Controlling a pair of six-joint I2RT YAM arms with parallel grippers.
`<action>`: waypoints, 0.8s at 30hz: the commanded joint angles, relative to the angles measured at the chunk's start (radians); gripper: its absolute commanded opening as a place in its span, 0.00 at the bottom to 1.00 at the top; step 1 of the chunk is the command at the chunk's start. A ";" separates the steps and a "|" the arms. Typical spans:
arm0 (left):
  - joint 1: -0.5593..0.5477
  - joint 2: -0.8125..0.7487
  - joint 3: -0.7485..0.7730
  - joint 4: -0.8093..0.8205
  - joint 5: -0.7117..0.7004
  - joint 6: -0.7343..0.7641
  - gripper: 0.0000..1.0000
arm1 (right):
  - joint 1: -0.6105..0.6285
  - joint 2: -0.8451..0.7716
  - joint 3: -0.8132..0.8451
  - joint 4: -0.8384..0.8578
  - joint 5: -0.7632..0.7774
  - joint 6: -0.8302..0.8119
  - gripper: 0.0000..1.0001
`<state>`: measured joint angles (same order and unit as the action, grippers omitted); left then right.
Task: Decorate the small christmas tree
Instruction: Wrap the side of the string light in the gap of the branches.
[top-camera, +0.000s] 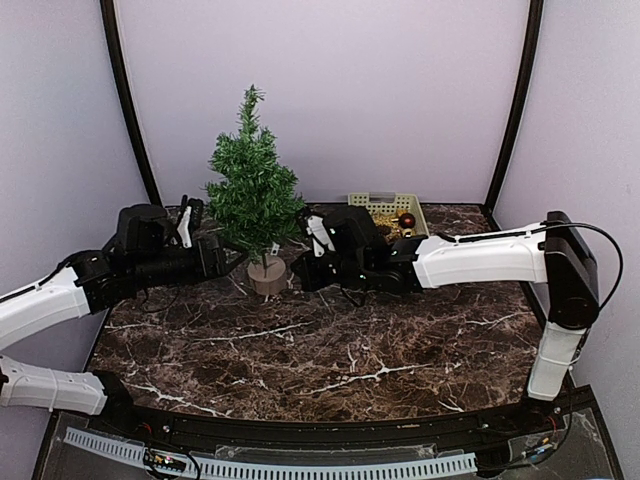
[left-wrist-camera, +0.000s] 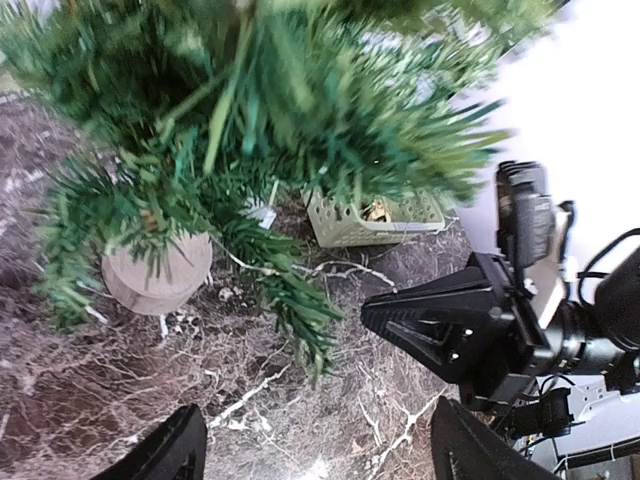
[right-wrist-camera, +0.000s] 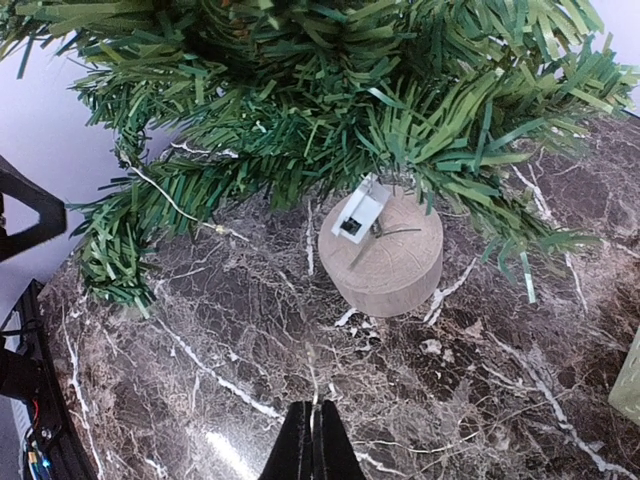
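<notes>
The small christmas tree (top-camera: 254, 185) stands upright on its round tan base (top-camera: 266, 276) at the back left of the marble table. My left gripper (top-camera: 232, 258) is raised at the tree's left side. In the left wrist view its fingers (left-wrist-camera: 172, 452) are open and spread wide over bare marble, with the tree's branches and base ahead of them. My right gripper (top-camera: 298, 272) is close to the base on its right. Its fingertips (right-wrist-camera: 312, 445) are pressed shut a short way from the base (right-wrist-camera: 388, 255), and they hold a thin pale wire.
A pale slotted basket (top-camera: 372, 201) at the back right holds a red ball (top-camera: 406, 220) and gold pieces. A small white tag (right-wrist-camera: 360, 212) hangs over the base. A thin pale wire (right-wrist-camera: 175, 200) trails from a lower branch. White walls close in behind and at both sides.
</notes>
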<state>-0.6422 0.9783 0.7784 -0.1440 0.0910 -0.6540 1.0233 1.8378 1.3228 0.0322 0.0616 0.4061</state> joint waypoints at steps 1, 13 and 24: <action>-0.009 0.081 -0.022 0.154 0.076 -0.060 0.82 | 0.005 -0.018 0.017 0.033 0.024 0.010 0.00; -0.012 0.212 -0.043 0.285 0.072 -0.090 0.65 | 0.005 -0.047 -0.005 0.040 0.035 0.000 0.00; -0.003 0.148 -0.055 0.176 -0.023 -0.066 0.13 | 0.003 -0.105 -0.008 -0.047 0.122 -0.066 0.00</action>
<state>-0.6510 1.1809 0.7315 0.0807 0.1146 -0.7418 1.0229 1.7851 1.3178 0.0025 0.1398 0.3779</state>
